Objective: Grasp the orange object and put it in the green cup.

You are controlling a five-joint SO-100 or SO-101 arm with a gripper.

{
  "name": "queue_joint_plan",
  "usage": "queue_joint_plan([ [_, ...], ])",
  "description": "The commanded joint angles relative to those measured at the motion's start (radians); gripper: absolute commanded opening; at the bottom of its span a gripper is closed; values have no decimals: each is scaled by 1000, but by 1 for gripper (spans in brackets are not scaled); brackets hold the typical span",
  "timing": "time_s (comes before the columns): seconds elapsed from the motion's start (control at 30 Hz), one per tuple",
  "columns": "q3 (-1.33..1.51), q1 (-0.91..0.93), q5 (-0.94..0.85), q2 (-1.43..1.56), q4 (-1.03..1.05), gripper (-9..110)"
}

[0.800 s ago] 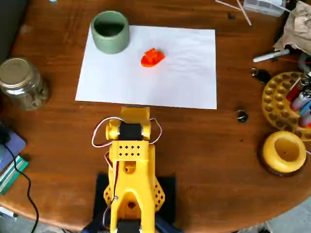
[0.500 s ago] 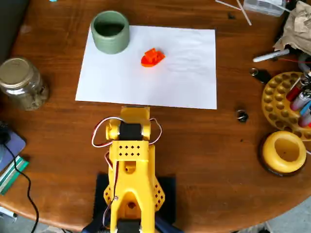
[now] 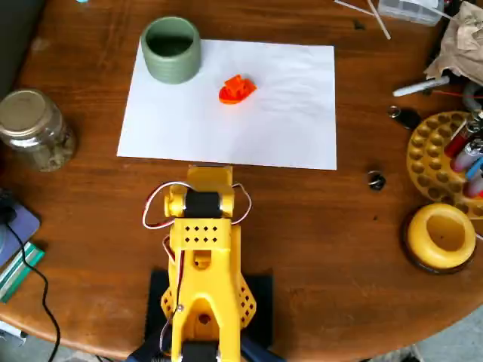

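The orange object (image 3: pixel 237 89), a small angular orange-red lump, lies on a white sheet of paper (image 3: pixel 287 128) in the overhead view. The green cup (image 3: pixel 171 50) stands upright on the paper's far left corner, a short way left of and beyond the object, and its inside looks empty. The yellow arm (image 3: pixel 204 249) is folded up near the table's front edge. Its gripper end (image 3: pixel 209 175) reaches just to the paper's near edge, well short of the object. The fingers are hidden from above, so I cannot tell how the jaws stand.
A glass jar with a metal lid (image 3: pixel 34 128) stands at the left. A yellow ring-shaped dish (image 3: pixel 441 235) and a yellow holder with pens (image 3: pixel 445 154) sit at the right. Small metal bits (image 3: pixel 376 180) and clutter lie at the back right on the wooden table (image 3: pixel 332 226).
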Motion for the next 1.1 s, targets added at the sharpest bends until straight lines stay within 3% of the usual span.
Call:
queue_joint_plan([
  [0.0, -5, -3, 0, -5, 3, 0],
  [0.47, -5, -3, 2, -5, -6, 0],
  [0.6, -5, -8, 29, -5, -130, 0],
  [0.67, -5, 20, 195, -5, -219, 0],
  [0.8, -5, 81, 784, -5, -339, 0],
  [1.07, -5, 103, 1048, -6, -627, 0],
])
